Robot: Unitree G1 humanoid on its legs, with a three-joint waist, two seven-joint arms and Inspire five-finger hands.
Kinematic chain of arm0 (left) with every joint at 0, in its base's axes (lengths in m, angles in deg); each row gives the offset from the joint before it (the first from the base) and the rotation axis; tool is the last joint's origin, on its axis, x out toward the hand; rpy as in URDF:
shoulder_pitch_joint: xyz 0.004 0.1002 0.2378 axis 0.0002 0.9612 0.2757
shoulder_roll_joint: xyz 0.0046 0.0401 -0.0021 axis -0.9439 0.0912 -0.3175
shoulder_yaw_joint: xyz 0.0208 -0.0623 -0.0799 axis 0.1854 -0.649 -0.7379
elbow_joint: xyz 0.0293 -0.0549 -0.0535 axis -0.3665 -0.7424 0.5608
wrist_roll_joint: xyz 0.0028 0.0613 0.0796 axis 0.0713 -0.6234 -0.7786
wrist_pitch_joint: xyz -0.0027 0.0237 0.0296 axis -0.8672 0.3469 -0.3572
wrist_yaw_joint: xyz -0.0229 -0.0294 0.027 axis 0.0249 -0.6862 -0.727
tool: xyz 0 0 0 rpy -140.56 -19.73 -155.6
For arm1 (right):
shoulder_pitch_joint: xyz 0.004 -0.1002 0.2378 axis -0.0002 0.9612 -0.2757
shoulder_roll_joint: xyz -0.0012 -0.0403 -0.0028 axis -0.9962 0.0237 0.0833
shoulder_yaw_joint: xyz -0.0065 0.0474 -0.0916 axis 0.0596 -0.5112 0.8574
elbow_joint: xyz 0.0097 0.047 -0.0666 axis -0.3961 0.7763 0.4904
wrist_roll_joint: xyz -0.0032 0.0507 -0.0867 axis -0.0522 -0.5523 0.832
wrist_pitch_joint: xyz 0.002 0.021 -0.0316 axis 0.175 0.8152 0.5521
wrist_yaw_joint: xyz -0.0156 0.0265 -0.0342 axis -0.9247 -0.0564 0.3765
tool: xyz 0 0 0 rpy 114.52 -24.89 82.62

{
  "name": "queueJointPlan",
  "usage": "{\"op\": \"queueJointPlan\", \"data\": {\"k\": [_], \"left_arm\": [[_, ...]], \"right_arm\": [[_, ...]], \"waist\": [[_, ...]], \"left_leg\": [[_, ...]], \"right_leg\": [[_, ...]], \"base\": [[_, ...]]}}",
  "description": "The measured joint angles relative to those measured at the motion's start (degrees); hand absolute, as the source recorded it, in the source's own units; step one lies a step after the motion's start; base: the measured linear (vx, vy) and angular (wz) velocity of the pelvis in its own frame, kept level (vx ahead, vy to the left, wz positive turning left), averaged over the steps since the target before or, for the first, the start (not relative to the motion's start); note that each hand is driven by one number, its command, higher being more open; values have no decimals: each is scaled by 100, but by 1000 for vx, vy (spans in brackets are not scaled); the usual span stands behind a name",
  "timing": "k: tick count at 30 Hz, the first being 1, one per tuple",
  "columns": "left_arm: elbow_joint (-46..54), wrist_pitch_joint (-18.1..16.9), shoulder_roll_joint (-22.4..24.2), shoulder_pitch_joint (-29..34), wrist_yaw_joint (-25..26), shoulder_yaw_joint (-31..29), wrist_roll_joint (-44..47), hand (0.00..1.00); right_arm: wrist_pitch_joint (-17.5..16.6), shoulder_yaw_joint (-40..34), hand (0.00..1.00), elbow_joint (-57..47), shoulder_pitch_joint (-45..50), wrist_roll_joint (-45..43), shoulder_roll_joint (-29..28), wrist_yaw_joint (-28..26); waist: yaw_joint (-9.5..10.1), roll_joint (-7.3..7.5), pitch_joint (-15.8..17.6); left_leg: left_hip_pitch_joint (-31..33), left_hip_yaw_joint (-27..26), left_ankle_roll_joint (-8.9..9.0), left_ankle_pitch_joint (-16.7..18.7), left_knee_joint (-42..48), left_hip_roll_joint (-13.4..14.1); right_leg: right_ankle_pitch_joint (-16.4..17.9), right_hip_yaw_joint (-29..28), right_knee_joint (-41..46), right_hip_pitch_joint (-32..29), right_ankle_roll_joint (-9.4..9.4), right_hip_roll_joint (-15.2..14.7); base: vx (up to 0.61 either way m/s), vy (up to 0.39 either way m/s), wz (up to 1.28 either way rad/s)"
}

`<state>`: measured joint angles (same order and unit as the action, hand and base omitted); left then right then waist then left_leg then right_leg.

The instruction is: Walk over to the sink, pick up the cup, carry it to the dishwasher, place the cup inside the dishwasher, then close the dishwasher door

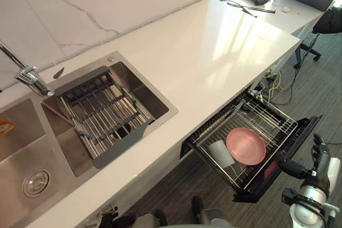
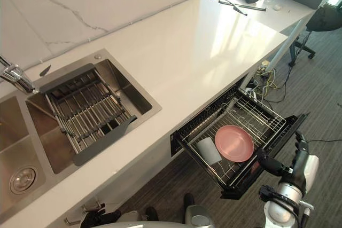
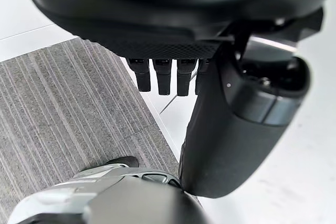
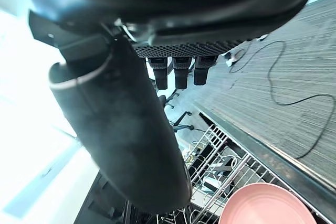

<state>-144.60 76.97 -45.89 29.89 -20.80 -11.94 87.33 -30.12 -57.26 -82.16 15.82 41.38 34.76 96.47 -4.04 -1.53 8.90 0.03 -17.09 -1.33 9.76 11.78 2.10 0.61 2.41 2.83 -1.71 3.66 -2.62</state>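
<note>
Cup (image 1: 220, 153) lies on its side in the open dishwasher rack (image 1: 269, 115), just left of a pink plate (image 1: 246, 146) — whitish, translucent. Right hand (image 1: 319, 156) hangs farther right, apart from the cup, fingers slack and empty — left hand (image 3: 173, 19) likewise.

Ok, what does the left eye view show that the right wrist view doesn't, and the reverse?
Left eye view's own: the sink with its drying rack, the faucet, and the cup lying in the dishwasher rack. Right wrist view's own: the right hand seen palm side, fingers straight, empty. Shared: the pink plate, the dishwasher rack, the right hand.
</note>
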Motion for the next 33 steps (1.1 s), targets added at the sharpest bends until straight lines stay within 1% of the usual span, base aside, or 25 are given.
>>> {"op": "queueJointPlan", "data": {"k": [3,5,8,11,13,18,20,23,25,29,30,31,33], "left_arm": [[35,-3,22,32,-26,0,-91,90],[53,-3,76,97,-46,-6,-91,90],[77,-4,127,139,-77,-27,-91,90],[80,-3,186,161,-93,-99,-91,90],[84,2,214,162,-99,-135,-90,90],[132,5,259,169,-112,-259,-88,90],[163,4,296,164,-111,-315,-87,90],[221,4,340,166,-111,-347,-84,90],[267,3,363,163,-111,-347,-81,90],[297,-11,394,79,-124,-341,-80,90],[317,-29,393,77,-129,-336,-79,90],[340,-42,388,61,-136,-319,-76,90],[342,-64,374,48,-137,-271,-45,90]], "right_arm": [[-11,-144,90,270,-64,-664,-29,-23],[-15,-252,90,503,-68,-1177,-37,-116],[-15,-465,90,831,-123,-1806,-59,-198],[-16,-588,90,963,-154,-2071,-65,-228],[-16,-590,90,1020,-157,-2312,-93,-241],[-67,-597,90,1180,-216,-2886,-191,-390],[-80,-596,90,1262,-292,-3142,-192,-503],[-148,-601,90,1383,-494,-3459,-173,-652],[-178,-599,90,1479,-688,-3715,-151,-752],[-213,-538,90,1639,-1067,-4046,-29,-917],[-215,-531,90,1699,-1134,-4180,18,-941],[-234,-525,90,1701,-1145,-4288,53,-970],[-245,-481,90,1710,-1132,-4427,130,-1055]], "waist": [[14,-32,-26],[17,-104,-89],[21,-166,-127],[24,-195,-124],[19,-221,-109],[28,-222,-76],[54,-246,24],[109,-290,149],[158,-319,247],[173,-420,429],[176,-382,470],[182,-424,495],[179,-396,552]], "left_leg": [[-103,4,2,-110,-206,-55],[-179,-6,6,-159,-320,-73],[-206,-25,16,-214,-419,-78],[-204,-59,26,-221,-466,-67],[-180,-85,94,-179,-466,-52],[-163,-100,151,-140,-435,-39],[-162,-115,205,-87,-369,-19],[-155,-168,220,-59,-304,0],[-115,-205,235,-41,-282,3],[-30,-222,244,-22,-203,0],[27,-218,255,15,-148,2],[52,-216,246,43,-94,0],[95,-200,240,61,-46,0]], "right_leg": [[-29,10,-69,51,-5,-38],[-48,-5,-109,85,-10,-42],[-50,-22,-102,61,-18,-49],[-22,-42,-23,-1,-44,-41],[84,-60,174,-129,-64,-36],[411,-70,685,-368,-73,-45],[567,-86,922,-465,-93,-44],[724,-135,1195,-621,-107,-33],[788,-167,1339,-712,-114,-30],[852,-182,1492,-830,-107,-46],[895,-181,1552,-887,-105,-54],[934,-184,1632,-928,-109,-66],[948,-180,1666,-957,-112,-74]], "base": [[-2,7,3],[-31,4,-2],[-42,-5,-3],[-39,-11,-6],[-41,-20,-5],[6,-4,0],[50,-25,-2],[77,-28,-9],[73,-25,-9],[29,-7,-2],[0,0,0],[0,0,0],[-17,0,2]]}}
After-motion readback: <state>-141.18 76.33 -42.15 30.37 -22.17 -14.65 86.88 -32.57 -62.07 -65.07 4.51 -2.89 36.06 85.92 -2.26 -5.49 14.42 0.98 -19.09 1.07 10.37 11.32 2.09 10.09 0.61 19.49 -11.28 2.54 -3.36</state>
